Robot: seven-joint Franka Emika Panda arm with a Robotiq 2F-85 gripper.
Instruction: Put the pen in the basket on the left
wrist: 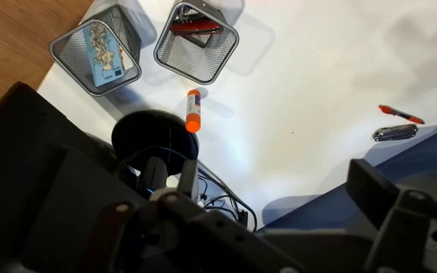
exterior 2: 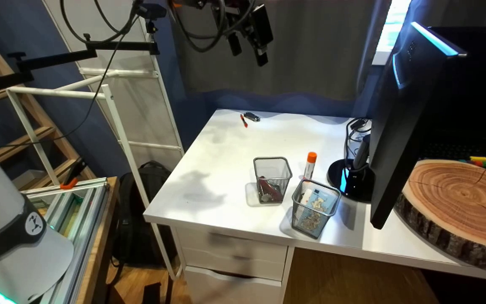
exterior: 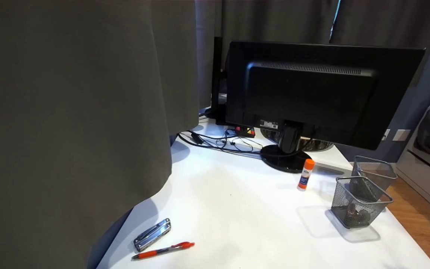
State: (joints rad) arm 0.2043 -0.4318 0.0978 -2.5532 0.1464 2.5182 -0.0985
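The thin red-orange pen (exterior: 162, 251) lies on the white desk beside a silver multitool. It also shows in the other views (exterior 2: 244, 120) (wrist: 401, 114). Two grey wire-mesh baskets stand apart from it. In an exterior view, the basket on the left (exterior 2: 272, 159) holds a red item and small things; it also shows in the wrist view (wrist: 194, 60). The basket to its right (exterior 2: 331, 211) holds a blue card and shows in the wrist view (wrist: 133, 41). My gripper (exterior 2: 248, 54) is open and empty, high above the desk; its fingers are spread wide in the wrist view (wrist: 273, 168).
The silver multitool (exterior: 152, 234) lies close to the pen, near the desk edge by the curtain. An orange-capped glue stick (exterior 2: 310, 165) stands upright near the baskets. A black monitor (exterior: 312, 93) on its stand, cables (exterior: 222, 144) and a wood slab (exterior 2: 458, 198) occupy one side.
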